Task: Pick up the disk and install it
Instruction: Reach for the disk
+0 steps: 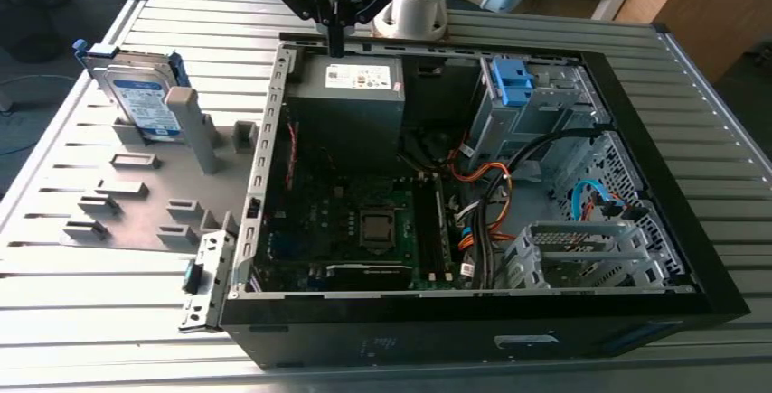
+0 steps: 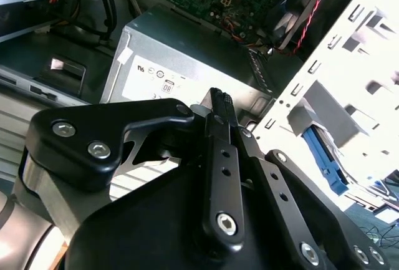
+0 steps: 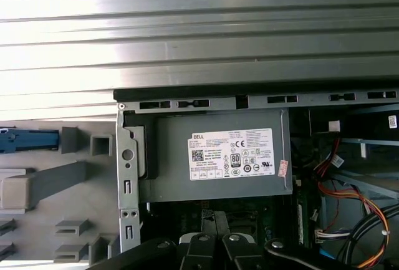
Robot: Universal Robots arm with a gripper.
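The disk [image 1: 136, 97] stands on edge in a grey holder [image 1: 195, 129] on the table, at the exterior view's left of the open computer case [image 1: 483, 334]. It is silver with a white-and-blue label and blue side rails. In the first wrist view one blue rail [image 3: 28, 139] shows at the picture's edge. My gripper [image 1: 335, 47] hangs above the case's back corner, over the grey power-supply box [image 1: 350, 95], well apart from the disk. Its black fingers [image 2: 218, 105] are shut together with nothing between them. The gripper [image 3: 215, 242] also shows in the first wrist view.
A grey fixture plate [image 1: 121, 199] with several small blocks lies under the disk holder. Inside the case are a green mainboard [image 1: 362, 221], orange and black cables [image 1: 494, 185], a bare blue bracket [image 1: 509, 81] and a metal drive cage [image 1: 579, 253]. The ribbed metal table [image 1: 97, 303] surrounds everything.
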